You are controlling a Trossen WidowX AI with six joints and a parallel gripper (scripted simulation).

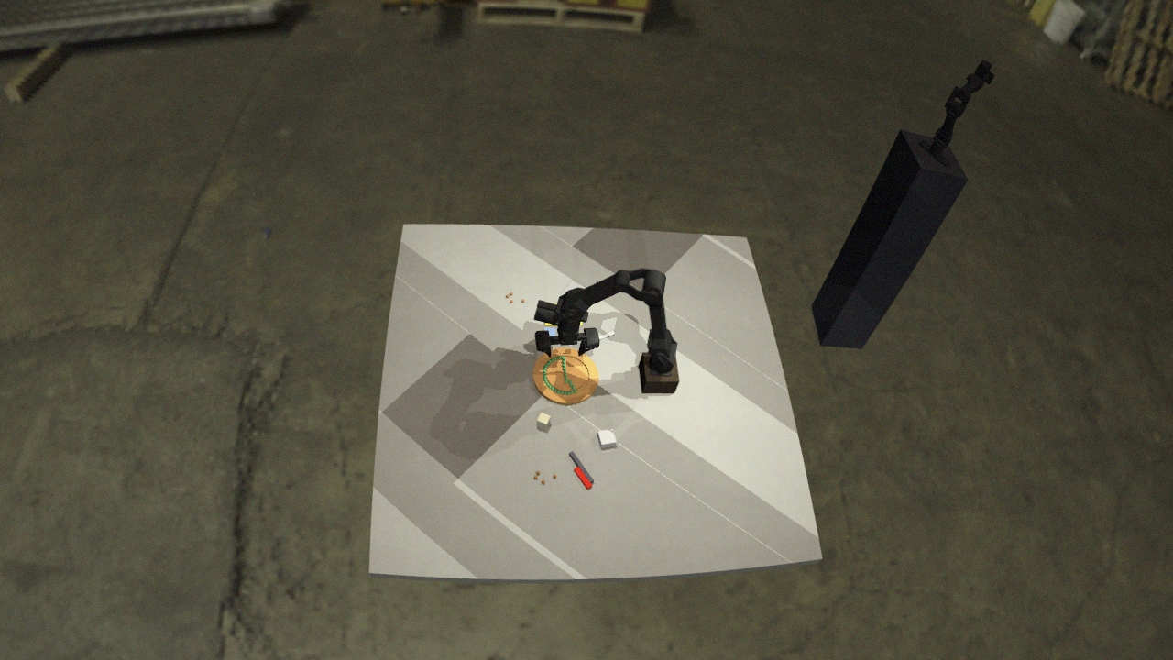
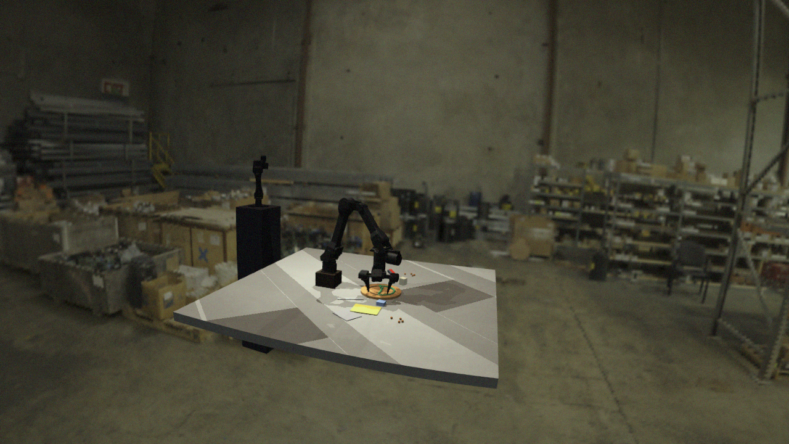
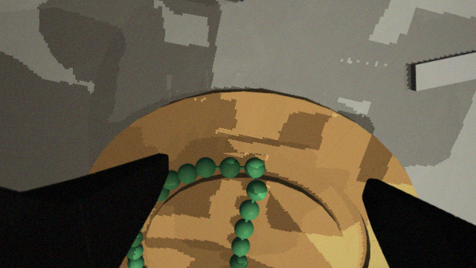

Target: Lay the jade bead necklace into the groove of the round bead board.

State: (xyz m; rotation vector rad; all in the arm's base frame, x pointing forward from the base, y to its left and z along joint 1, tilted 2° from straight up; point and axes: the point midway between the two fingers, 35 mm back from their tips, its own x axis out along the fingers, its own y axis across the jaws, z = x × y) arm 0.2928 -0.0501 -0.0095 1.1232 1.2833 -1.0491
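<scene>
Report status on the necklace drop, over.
Claw open, empty. Jade bead necklace on round bead board, one strand cutting across centre, not all in groove. Nothing blocking.

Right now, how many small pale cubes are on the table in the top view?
2. A cream cube lies just below the round bead board; a white cube lies to its right, above the red tool. The arm may hide others.

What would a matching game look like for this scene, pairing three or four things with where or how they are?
Things:
1. green bead necklace
2. black gripper
3. round wooden bead board
4. red and grey tool

States:
a. fingers wide apart, holding nothing
b. flat on the grey table, under the gripper
c. resting on the board, one strand crossing its middle
d. apart from the board, beside small brown beads

Pairs: 1-c, 2-a, 3-b, 4-d
</scene>
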